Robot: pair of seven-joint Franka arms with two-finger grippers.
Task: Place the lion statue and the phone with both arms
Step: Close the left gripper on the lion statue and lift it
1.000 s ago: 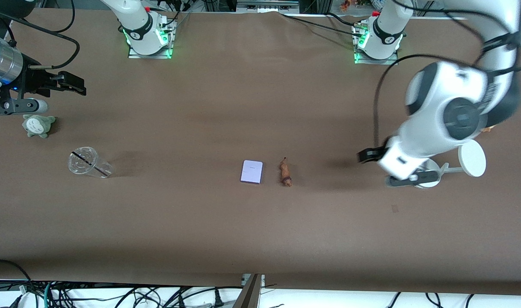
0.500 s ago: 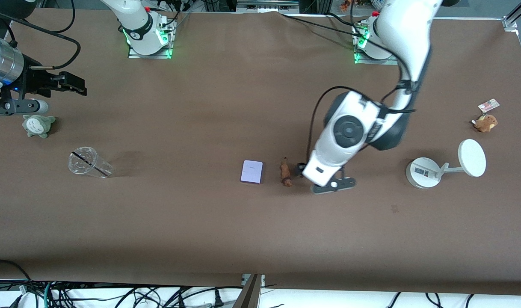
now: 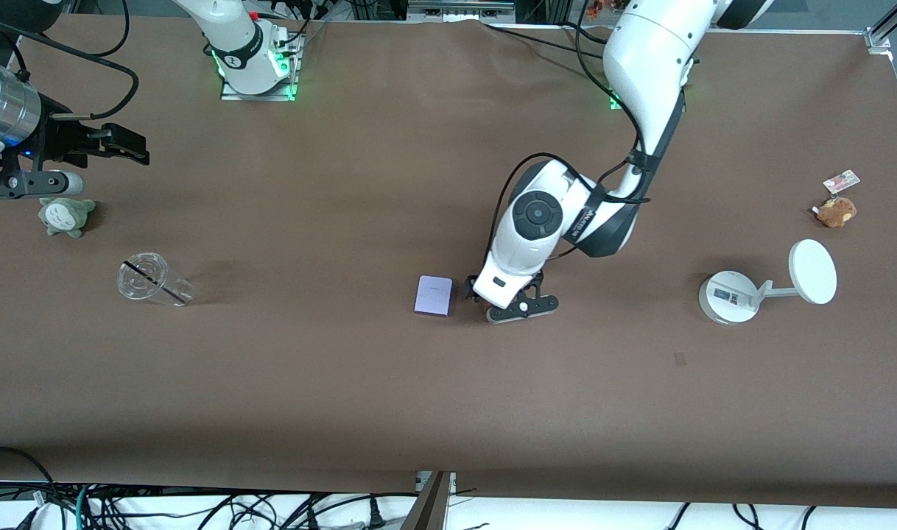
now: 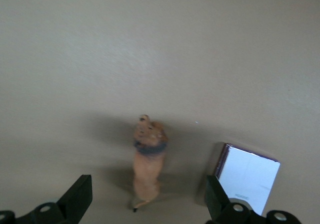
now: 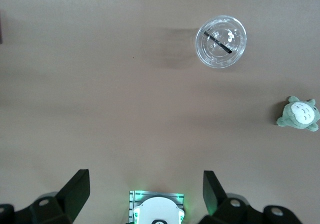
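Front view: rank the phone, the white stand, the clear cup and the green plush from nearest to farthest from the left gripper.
Measured from the open left gripper, low over the lion statue:
1. Phone, right beside it.
2. White stand, toward the left arm's end of the table.
3. Clear cup, toward the right arm's end.
4. Green plush, farthest out at that end, under the waiting right gripper.

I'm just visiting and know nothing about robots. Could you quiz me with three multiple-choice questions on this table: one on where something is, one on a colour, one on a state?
1. What is the left gripper over?
A. clear plastic cup
B. slim orange-brown lion statue
C. white round-based stand

2. What colour is the flat rectangular phone's face?
A. pale lavender
B. green
C. black

3. How are the left gripper's fingers?
A. shut on the phone
B. shut on nothing
C. open

Answers:
1 B: the lion statue lies between its fingertips in the left wrist view.
2 A: the phone is lavender.
3 C: its fingers stand wide apart.
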